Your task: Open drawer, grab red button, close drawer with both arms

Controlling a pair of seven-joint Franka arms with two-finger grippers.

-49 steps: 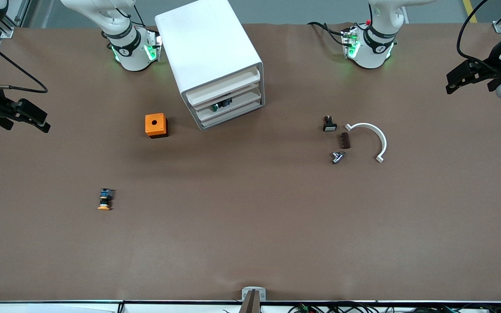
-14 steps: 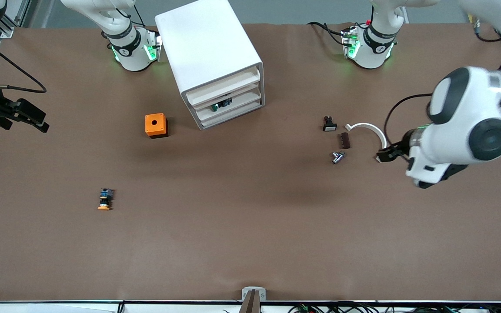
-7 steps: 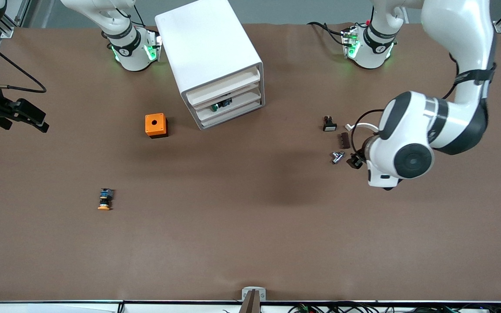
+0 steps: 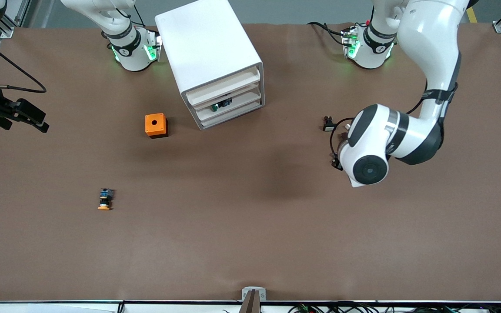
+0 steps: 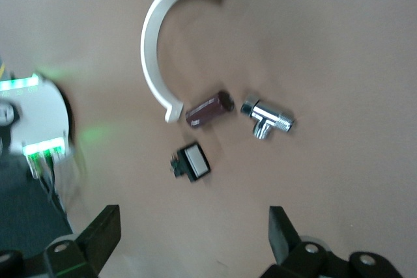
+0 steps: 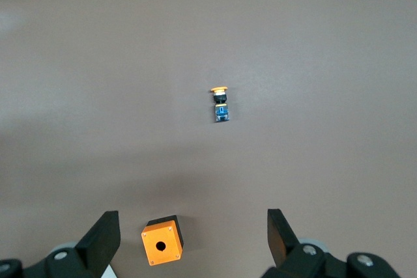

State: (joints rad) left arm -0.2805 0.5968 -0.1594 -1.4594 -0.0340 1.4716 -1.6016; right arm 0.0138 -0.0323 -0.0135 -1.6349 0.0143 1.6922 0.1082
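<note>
While my left fingers [image 5: 281, 232] stand spread wide with nothing between them, the left gripper [image 5: 190, 236] hangs over a cluster of small parts. These are a black square-faced switch [image 5: 190, 162], a brown block [image 5: 208, 109], a chrome valve fitting [image 5: 267, 116] and a white curved clamp [image 5: 151, 50]. Seen from the front, that cluster is at about three o'clock from the table's middle. None of these is my target.

My right fingers [image 6: 98, 232] are equally wide and empty. The right gripper [image 4: 24, 115] waits at nine o'clock, at the table's edge, looking down on an orange box [image 6: 161, 240] and a yellow-capped button [image 6: 220, 101].

The white cabinet [image 4: 209, 52] sits at about eleven o'clock from the middle, and its top drawer [image 4: 224, 84] looks pushed in. I see no red cap anywhere. A dark object with some green [image 4: 221, 104] shows just under that drawer, but I cannot tell if it is the button.

I judge this to be the approach before opening. Next, the left gripper must swing toward ten o'clock, meet the drawer's front lip squarely and pull straight out along the cabinet's skewed axis.
</note>
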